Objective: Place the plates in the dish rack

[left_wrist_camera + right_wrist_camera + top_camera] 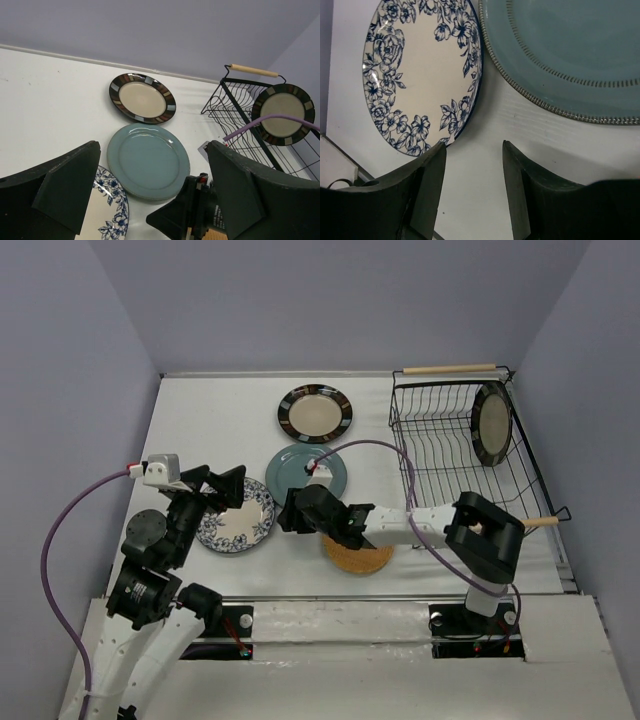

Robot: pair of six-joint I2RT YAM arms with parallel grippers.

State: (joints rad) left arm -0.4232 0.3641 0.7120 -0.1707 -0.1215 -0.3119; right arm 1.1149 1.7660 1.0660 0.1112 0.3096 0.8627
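Right gripper (474,150): fingers spread, holding nothing (table (485,130) between them).
Floral plate (415,75): just beyond one fingertip.
Teal plate (570,50): beyond the other.
Left gripper (154,150): fingers spread, empty.

White table (200,430), 4 plates flat on it: striped-rim plate (315,413) far centre, teal plate (300,472) just nearer, floral plate (240,525) near-left beside teal, wicker plate (360,558) near centre. Dish rack (450,405) far right.
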